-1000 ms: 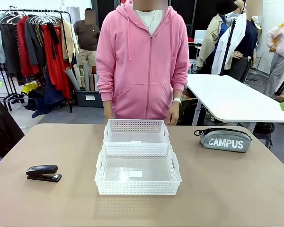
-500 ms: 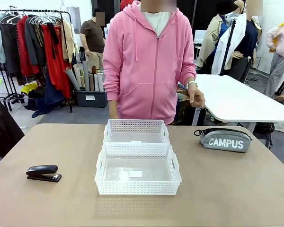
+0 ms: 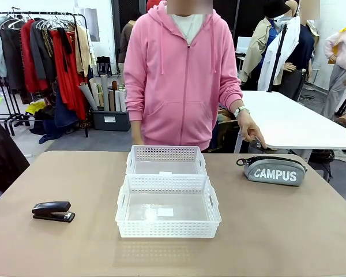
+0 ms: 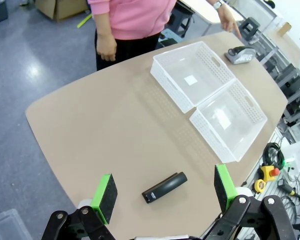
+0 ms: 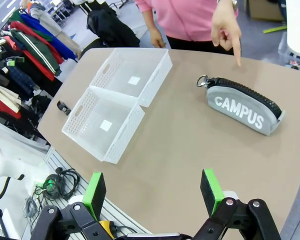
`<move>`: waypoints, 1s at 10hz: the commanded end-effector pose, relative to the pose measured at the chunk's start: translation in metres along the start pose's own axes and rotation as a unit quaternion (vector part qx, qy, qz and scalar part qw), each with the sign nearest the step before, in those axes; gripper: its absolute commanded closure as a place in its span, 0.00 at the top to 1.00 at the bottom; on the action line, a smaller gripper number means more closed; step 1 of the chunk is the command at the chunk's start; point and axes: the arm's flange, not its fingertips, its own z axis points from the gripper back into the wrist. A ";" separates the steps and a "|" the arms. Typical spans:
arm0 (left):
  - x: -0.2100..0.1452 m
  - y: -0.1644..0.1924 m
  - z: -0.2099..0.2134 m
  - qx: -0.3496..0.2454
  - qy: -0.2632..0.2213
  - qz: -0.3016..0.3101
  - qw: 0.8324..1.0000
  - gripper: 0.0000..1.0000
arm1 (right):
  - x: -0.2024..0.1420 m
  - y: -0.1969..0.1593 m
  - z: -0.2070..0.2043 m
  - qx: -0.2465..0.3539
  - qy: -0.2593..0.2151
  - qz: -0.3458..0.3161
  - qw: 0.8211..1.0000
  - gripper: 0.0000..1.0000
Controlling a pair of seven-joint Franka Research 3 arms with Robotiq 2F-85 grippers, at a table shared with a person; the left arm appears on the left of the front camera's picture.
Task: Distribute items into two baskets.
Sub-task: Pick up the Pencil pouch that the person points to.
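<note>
Both grippers found spread fully wide and holding nothing: left gripper (image 4: 164, 191) hung high over the stapler (image 4: 164, 187), right gripper (image 5: 152, 192) high over the near edge of the table (image 3: 288, 231), with the pouch (image 5: 242, 107) ahead of it. Judged as waiting poses, one over each side's item, well apart from everything.

Located one basket (image 3: 168, 228) at mid-table, nearer the robot, and another of the same size (image 3: 166, 153) directly behind it, end walls touching or all but; cannot tell which. Saw both bare inside apart from a white label on each floor. Presumably parked centrally for reach from either arm.

Located the stapler flat on the table, well to the left of the baskets. Located the grey CAMPUS pouch lying on its long side toward the far right, zipper uppermost, pull ring at the end facing the baskets.

Noted the person's hand (image 3: 251, 128) lowered, forefinger aimed down at the pouch from close above, no contact seen. Read as a cue: pouch first, probably a job for the right arm. Counted nothing distributed yet.
</note>
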 end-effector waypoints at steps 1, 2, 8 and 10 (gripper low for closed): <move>0.001 0.000 0.001 0.001 -0.005 -0.001 1.000 1.00 | 0.002 0.001 0.001 0.001 -0.001 0.002 1.000 1.00; 0.001 0.000 0.001 0.001 -0.005 -0.001 1.000 1.00 | 0.002 0.001 0.001 0.001 -0.001 0.002 1.000 1.00; 0.001 0.000 0.001 0.001 -0.005 -0.001 1.000 1.00 | 0.002 0.001 0.001 0.001 -0.001 0.002 1.000 1.00; 0.001 0.000 0.001 0.001 -0.005 -0.001 1.000 1.00 | 0.002 0.001 0.001 0.001 -0.001 0.002 1.000 1.00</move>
